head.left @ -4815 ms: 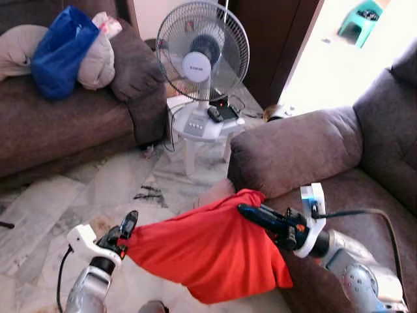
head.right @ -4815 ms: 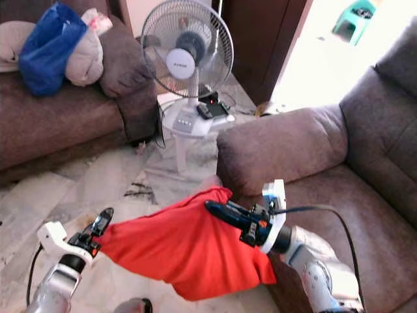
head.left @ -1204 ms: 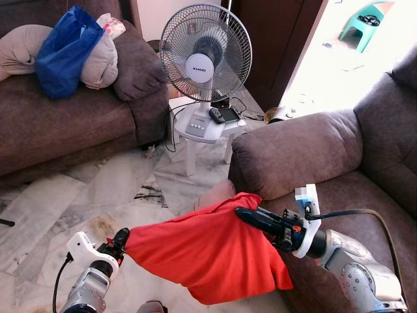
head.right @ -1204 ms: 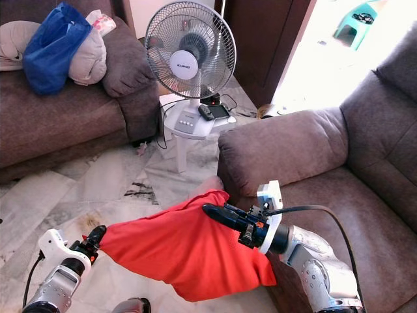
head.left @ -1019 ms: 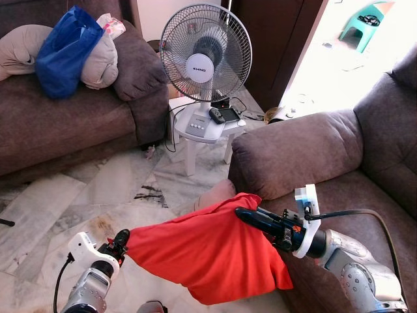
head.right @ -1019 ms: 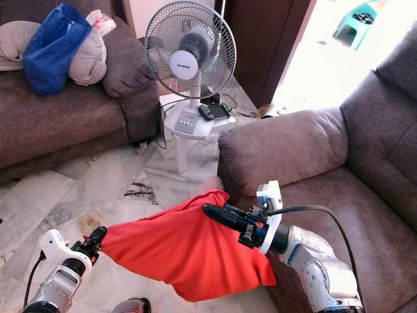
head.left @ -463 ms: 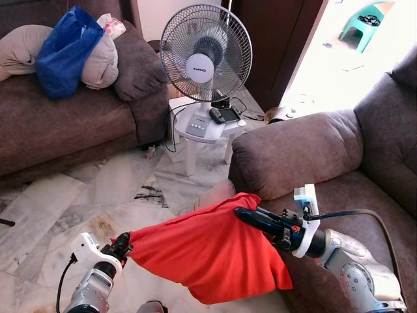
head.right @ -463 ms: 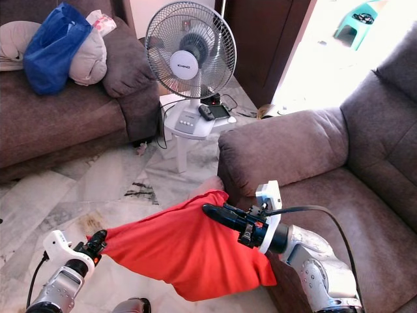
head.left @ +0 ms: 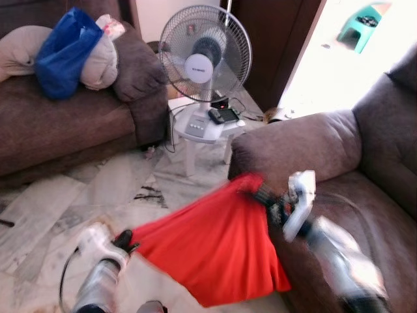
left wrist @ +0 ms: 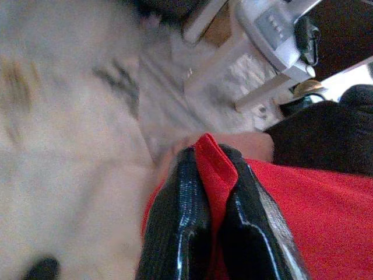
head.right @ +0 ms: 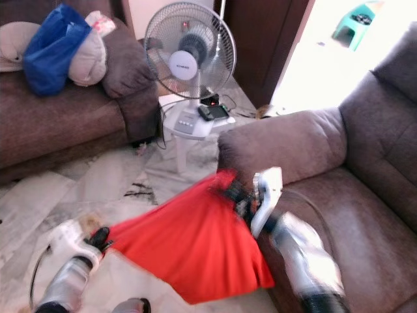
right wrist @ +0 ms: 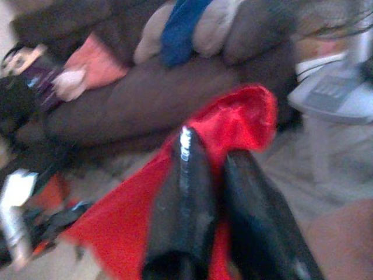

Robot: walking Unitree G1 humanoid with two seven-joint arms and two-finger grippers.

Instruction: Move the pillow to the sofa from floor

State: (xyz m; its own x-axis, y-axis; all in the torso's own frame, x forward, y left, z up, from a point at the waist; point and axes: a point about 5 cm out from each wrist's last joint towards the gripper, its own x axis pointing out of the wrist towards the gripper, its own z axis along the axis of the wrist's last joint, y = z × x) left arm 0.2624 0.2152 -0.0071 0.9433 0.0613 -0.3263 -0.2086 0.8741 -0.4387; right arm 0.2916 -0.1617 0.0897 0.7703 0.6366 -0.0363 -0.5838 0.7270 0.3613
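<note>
While both arms are motion-blurred in the head views, the big things read fine. Brown sofa (head.left: 365,169) fills the right side w/ its padded armrest toward the middle; a second sofa (head.left: 58,130) runs along the far left wall, carrying a beige cushion (head.left: 98,62) and a blue bag (head.left: 62,42). Marble floor (head.left: 58,202) lies between them. Bright doorway at far right, w/ a green stool (head.right: 355,19) out there.

Red pillow (head.left: 215,244) hangs off the floor, stretched between the two arms, in front of the right sofa's armrest and just left of its seat, not yet on the sofa. Its right upper corner sits up near the armrest's front; the left corner is lower, near the floor side.

Pedestal fan (head.left: 205,52) stands at the far middle on a small white desk (head.left: 202,127), w/ dark gadgets beside the fan base.

Right gripper (right wrist: 215,175) is at the pillow's upper right corner, fingers (right wrist: 186,192) clenched on red fabric that bunches out past the tips. Left gripper (left wrist: 213,175) is at the opposite corner, low on the left, fingers (left wrist: 183,204) pinched together w/ a fold of red cloth between them.
</note>
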